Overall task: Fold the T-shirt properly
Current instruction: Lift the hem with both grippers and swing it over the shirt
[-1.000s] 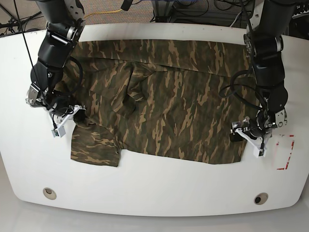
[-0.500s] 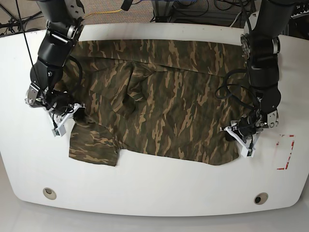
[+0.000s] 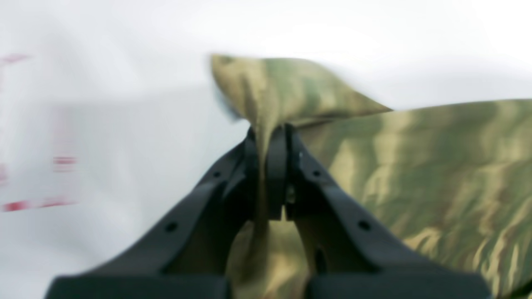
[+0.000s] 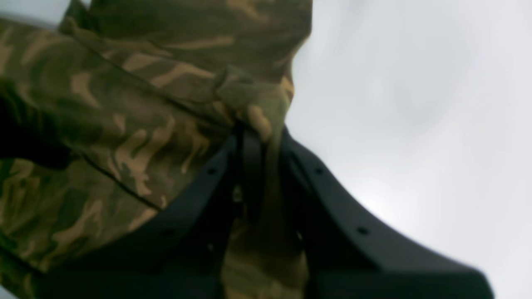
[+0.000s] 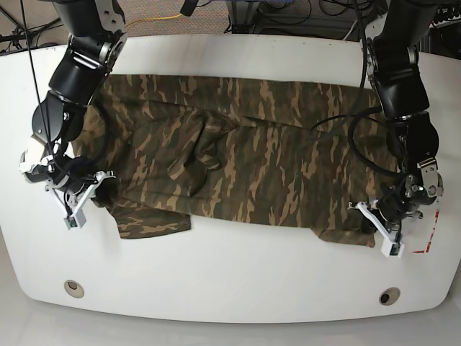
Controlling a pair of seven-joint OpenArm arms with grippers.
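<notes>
Right gripper (image 5: 85,194), at the table's (image 5: 230,281) left edge, pinches the T-shirt (image 5: 245,166); left gripper (image 5: 380,223), near the right edge, seems clamped on its corner. We should pull evenly, keeping the cloth taut.

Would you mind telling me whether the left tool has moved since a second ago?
Yes. In the base view the left tool, shut on the T-shirt, has moved toward the table's near edge, dragging the shirt corner along.
</notes>
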